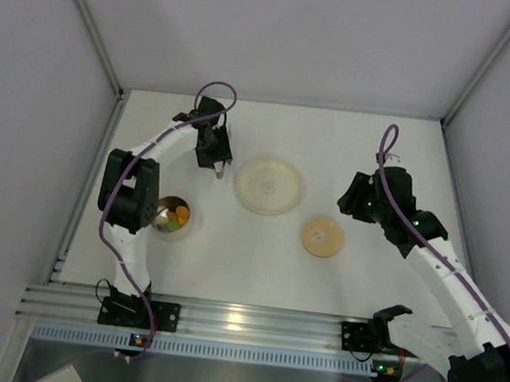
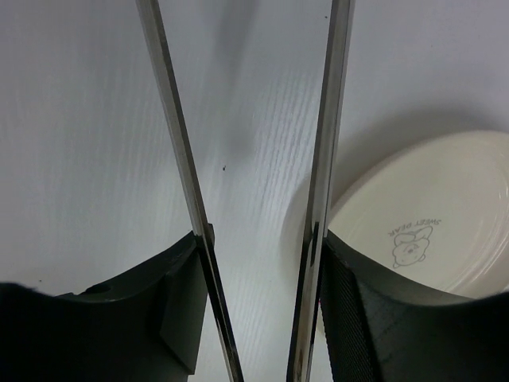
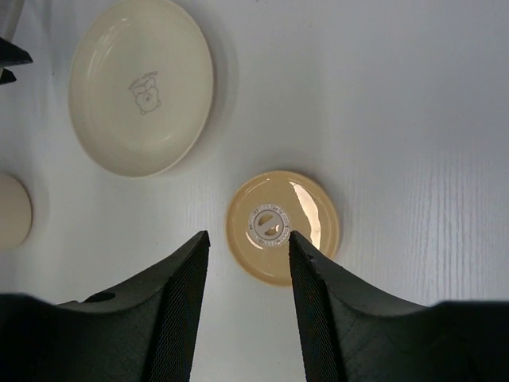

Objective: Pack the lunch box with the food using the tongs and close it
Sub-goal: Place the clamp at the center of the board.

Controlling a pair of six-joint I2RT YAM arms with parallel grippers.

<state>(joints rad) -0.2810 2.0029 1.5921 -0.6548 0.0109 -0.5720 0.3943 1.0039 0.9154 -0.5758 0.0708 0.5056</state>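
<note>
A: Where is the lunch box, and how many are counted?
B: One steel lunch box (image 1: 189, 219) is seen at the near left of the table (image 1: 379, 150), uncovered. The food (image 1: 178, 214) is inside it. Orange, green and pale pieces are made out, but an exact count cannot be given.
A: And its lid?
B: One tan lid (image 3: 282, 227) lies flat, well apart from the pot and near the one cream plate (image 1: 269, 185).
A: The tongs?
B: One pair of tongs (image 2: 181, 151) is clamped in the left gripper (image 2: 261, 235), just left of the plate. The right gripper (image 3: 248, 239) is held over the lid, jaws apart, nothing between them.
</note>
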